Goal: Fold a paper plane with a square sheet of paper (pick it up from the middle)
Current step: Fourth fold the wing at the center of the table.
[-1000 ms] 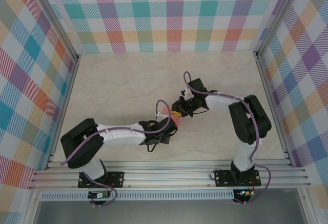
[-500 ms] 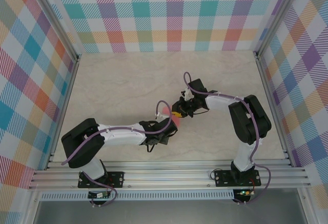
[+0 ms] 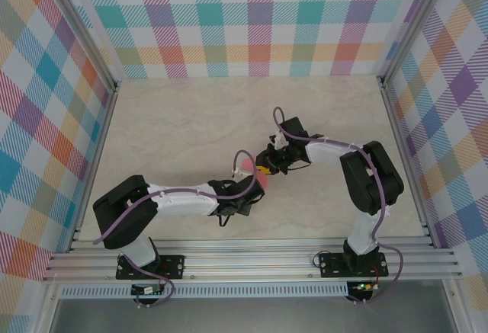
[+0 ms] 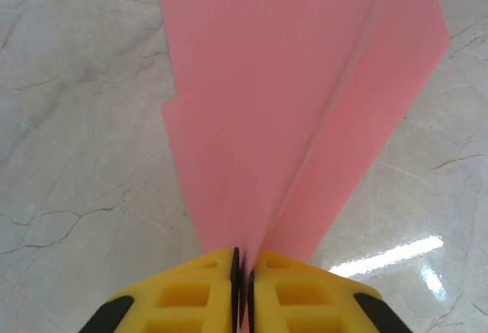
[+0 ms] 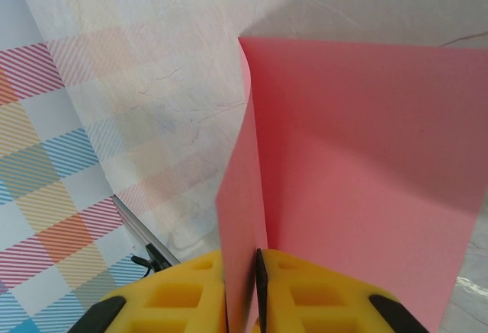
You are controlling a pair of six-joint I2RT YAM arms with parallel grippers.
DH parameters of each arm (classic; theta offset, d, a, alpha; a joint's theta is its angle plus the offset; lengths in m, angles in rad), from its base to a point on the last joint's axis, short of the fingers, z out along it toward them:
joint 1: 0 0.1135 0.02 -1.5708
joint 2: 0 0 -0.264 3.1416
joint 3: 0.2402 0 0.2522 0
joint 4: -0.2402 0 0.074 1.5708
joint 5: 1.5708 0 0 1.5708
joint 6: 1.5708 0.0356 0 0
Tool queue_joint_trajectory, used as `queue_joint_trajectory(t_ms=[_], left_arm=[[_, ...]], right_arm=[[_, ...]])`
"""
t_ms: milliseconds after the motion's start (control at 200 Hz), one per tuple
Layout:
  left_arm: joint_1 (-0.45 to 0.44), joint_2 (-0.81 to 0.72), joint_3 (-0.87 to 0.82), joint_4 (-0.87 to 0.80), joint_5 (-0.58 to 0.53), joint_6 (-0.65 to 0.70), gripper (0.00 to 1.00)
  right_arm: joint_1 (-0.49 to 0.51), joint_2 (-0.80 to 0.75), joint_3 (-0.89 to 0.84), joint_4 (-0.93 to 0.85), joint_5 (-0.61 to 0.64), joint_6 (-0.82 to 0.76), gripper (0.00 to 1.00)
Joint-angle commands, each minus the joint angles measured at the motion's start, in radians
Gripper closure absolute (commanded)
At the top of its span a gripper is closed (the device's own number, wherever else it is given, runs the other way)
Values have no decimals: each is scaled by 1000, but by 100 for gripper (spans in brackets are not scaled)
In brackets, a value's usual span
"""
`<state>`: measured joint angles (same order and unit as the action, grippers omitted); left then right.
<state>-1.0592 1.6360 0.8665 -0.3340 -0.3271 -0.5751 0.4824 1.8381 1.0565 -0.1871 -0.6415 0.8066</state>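
- Salmon-pink thin sheet of paper (image 4: 290, 104) sits between the two arms, roughly mid-way across the pale marble-look table top (image 3: 168, 120) in the overhead view. It looks lifted off the surface, though I can't swear the far edge isn't touching.
- Left gripper (image 4: 243, 268), the one with chunky yellow plastic fingers, has its jaws pressed together with the narrow end of the paper pinched in the slit. So it's gripping the paper.
- Right gripper (image 5: 258, 268) is the same deal: yellow fingers clamped on a folded edge, one layer curling up on the left and a broad flat panel on the right.
- From the left wrist cam this is no flat square. It tapers to a wedge toward the fingers, a long crease runs up it, and an overlapping flap leaves a stepped edge on the left.
- My read on progress: the nose folds and the centre fold look done, so I'd guess we're past halfway. Can't tell whether both wings are folded down.
- What's left, I reckon: sharpen the creases, sort the wings, then set the finished dart down.
- Both grips are very close together, so any pulling apart could tear it.
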Motion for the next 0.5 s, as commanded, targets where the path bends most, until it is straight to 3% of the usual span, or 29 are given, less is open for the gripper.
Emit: queue_joint_trajectory(t_ms=[0,495], left_arm=[[-9,-1,0,28,19,14,91],[59,-15,-77,190,189,-20,95]], right_arm=[[-1,-12,-9,-28,19,-10,80],[-35,-234,-90,-150,227,-59,55]])
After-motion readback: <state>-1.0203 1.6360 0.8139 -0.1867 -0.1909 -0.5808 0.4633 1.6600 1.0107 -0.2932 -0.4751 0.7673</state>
